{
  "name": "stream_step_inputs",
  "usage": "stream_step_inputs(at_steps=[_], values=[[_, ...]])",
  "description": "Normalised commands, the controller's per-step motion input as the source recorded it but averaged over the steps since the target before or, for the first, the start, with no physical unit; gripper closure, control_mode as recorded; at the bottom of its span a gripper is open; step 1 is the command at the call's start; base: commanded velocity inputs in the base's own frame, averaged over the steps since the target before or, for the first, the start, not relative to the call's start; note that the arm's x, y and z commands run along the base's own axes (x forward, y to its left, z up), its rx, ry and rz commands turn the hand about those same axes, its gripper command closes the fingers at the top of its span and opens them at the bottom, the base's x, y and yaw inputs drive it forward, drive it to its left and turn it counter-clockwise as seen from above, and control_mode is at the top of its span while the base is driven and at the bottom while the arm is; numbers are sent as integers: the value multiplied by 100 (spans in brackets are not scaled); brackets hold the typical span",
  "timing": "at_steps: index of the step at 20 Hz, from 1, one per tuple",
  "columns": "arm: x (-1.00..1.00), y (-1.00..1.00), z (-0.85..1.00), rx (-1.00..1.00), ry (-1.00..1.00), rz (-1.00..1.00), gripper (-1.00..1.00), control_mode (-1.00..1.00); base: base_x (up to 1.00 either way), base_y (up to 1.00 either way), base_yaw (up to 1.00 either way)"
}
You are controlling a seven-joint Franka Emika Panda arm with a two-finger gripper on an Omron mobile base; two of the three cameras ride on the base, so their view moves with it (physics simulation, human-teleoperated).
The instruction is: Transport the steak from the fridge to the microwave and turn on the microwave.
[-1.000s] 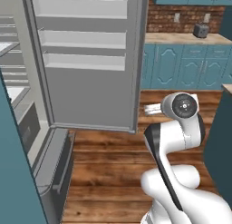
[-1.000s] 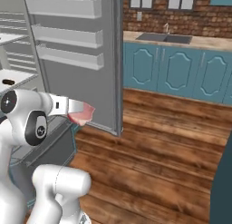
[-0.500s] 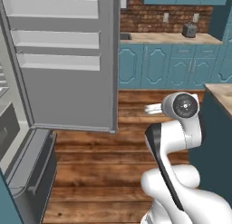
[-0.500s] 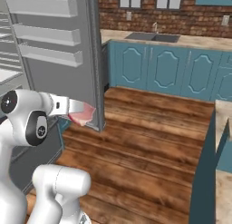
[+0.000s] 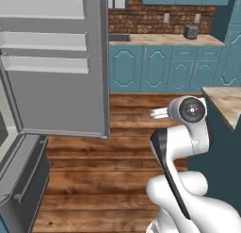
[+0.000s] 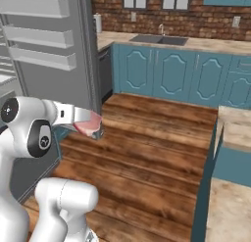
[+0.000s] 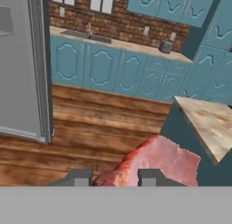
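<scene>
My gripper (image 6: 86, 119) is shut on the steak (image 6: 91, 128), a small red-pink lumpy slab held out in front of the arm above the wooden floor. In the hand view the steak (image 7: 158, 160) juts forward between the two dark fingertips (image 7: 81, 177), past the gripper (image 7: 115, 177). The fridge's open light-grey door (image 5: 52, 62) with its racks stands to the left, and it shows again as the fridge door (image 6: 49, 55) and as a fridge door edge (image 7: 27, 64). The microwave is out of view.
Teal cupboards (image 5: 155, 67) under a wooden counter line the far brick wall, with a sink (image 6: 159, 39) and a small silver toaster (image 5: 190, 31). A counter corner (image 5: 225, 102) juts in at the right. The fridge's lower drawer (image 5: 21, 180) stands shut at the lower left.
The base has turned away from the fridge, so the whole scene has slid left and the far cupboards have come into view. The steak stays gripped.
</scene>
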Motion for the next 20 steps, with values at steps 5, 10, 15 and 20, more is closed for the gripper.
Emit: stream_step_inputs(at_steps=[5, 10, 15, 20], values=[[0, 0, 0, 0, 0, 0, 100, 100, 14, -61, 0], [0, 0, 0, 0, 0, 0, 100, 100, 27, -62, 0], [0, 0, 0, 0, 0, 0, 100, 100, 39, -59, -1], [0, 0, 0, 0, 0, 0, 100, 100, 51, -42, -2]])
